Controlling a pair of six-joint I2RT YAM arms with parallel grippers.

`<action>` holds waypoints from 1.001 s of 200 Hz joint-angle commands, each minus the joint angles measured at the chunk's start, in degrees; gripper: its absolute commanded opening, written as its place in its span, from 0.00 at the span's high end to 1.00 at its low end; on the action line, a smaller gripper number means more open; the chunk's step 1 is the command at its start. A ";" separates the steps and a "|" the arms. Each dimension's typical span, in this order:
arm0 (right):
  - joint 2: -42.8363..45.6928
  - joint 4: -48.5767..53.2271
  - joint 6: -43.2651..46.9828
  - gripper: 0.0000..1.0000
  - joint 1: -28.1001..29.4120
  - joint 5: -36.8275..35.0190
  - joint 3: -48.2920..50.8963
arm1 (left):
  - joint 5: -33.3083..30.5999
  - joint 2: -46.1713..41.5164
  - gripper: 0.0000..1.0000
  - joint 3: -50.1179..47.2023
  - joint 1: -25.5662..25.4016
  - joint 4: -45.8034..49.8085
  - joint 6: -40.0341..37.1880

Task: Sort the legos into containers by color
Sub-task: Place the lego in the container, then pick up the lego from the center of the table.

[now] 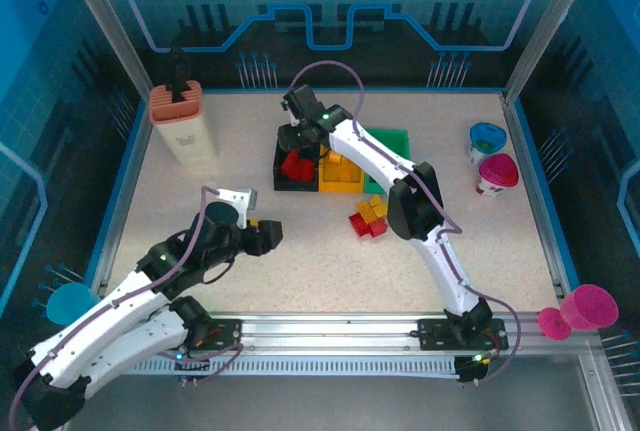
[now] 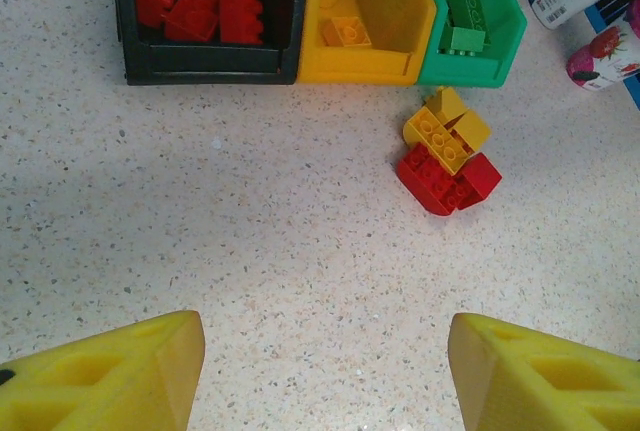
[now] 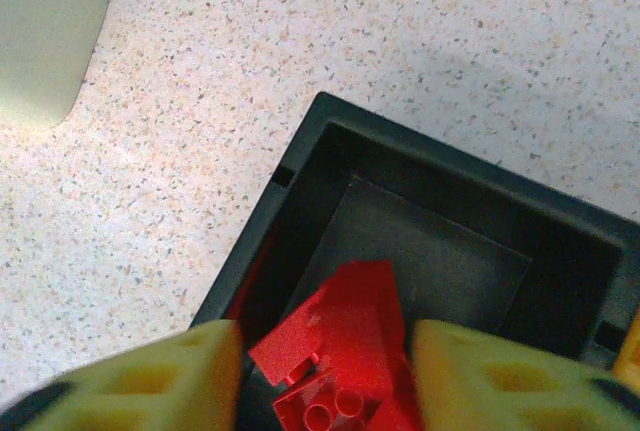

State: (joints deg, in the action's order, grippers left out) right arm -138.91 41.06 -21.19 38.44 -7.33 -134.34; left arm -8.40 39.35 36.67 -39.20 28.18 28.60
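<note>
Three bins stand in a row at mid-table: black bin, yellow bin and green bin. My right gripper hovers over the black bin, its jaws apart, with a tilted red brick between the fingers on top of other red bricks. My left gripper is open over bare table, well short of a small pile of yellow legos and red legos lying in front of the green bin. Green bricks lie in that bin.
A tall beige box stands at the back left. A blue cup and a pink cup sit at the right. More pink cups hang off the right front edge, and a blue cup off the left.
</note>
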 commanded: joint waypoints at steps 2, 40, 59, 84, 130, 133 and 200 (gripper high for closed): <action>3.28 0.23 -1.03 0.42 -0.16 -0.19 1.87 | -0.59 -0.44 0.33 0.34 -0.75 0.74 0.56; 18.29 -9.10 -1.55 0.40 0.27 -0.04 19.85 | 1.02 0.64 0.32 -0.10 -1.61 -0.66 -0.10; 25.52 -12.35 -1.35 0.40 0.11 -0.63 28.47 | 3.00 2.94 0.29 -0.07 -1.90 -2.54 -1.16; 34.84 -15.14 -1.13 0.39 -0.57 -1.00 39.04 | 5.57 9.64 0.24 1.56 -3.26 -5.29 -3.25; 50.49 -20.17 -3.01 0.35 -4.50 -1.89 59.11 | 6.82 25.87 0.20 7.88 -8.95 -10.29 -8.67; 51.28 -20.37 -3.17 0.35 -4.87 -1.84 59.99 | 6.96 27.06 0.20 8.51 -9.15 -10.42 -9.17; 63.82 -22.44 -3.90 0.28 -9.22 0.22 74.80 | 6.68 52.57 0.15 26.22 -11.86 -3.48 -21.69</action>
State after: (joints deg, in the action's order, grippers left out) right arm -79.35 21.52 -24.62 30.24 -8.49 -62.26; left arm -1.45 86.11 56.80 -50.09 20.10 14.13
